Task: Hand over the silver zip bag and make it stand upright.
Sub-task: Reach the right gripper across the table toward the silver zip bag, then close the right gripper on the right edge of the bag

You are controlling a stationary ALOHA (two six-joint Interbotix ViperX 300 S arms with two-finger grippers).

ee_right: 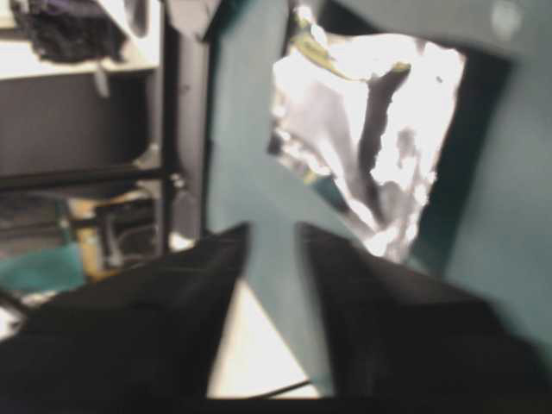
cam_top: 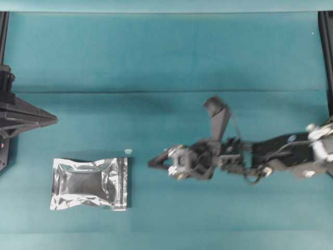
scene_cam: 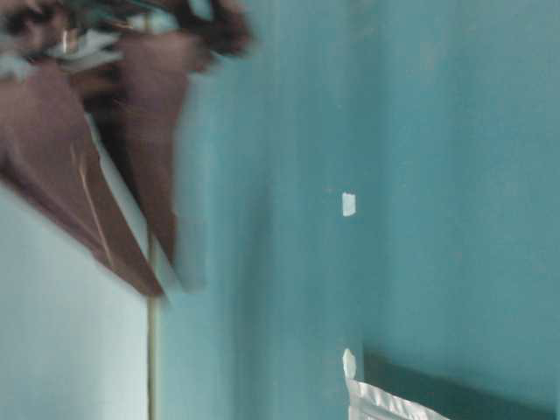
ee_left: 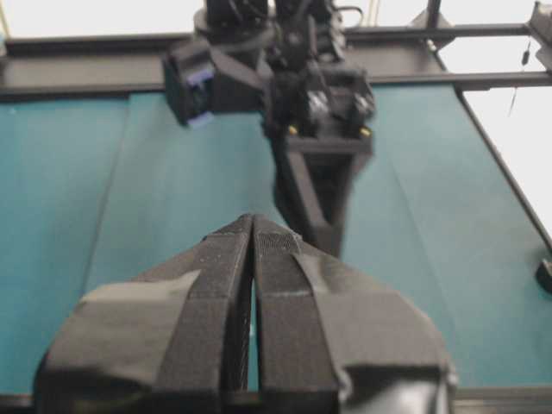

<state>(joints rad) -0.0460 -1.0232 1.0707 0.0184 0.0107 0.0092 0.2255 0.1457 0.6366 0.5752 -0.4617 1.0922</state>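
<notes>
The silver zip bag (cam_top: 89, 183) lies flat on the teal cloth at the front left, its zip strip along the right short side. It also shows in the right wrist view (ee_right: 371, 138), ahead of the fingers, and one corner shows in the table-level view (scene_cam: 385, 404). My right gripper (cam_top: 155, 161) reaches across the middle and points left at the bag, a short way to its right and not touching it. Its fingers (ee_right: 207, 259) stand a little apart with nothing between them. My left gripper (cam_top: 49, 119) rests at the left edge, behind the bag. It is shut and empty, as the left wrist view (ee_left: 254, 228) shows.
A tiny white speck (cam_top: 128, 151) lies on the cloth just behind the bag's right corner. The right arm (ee_left: 315, 129) fills the middle of the left wrist view. Dark frame posts (cam_top: 325, 52) stand at the table's side edges. The table-level view is blurred.
</notes>
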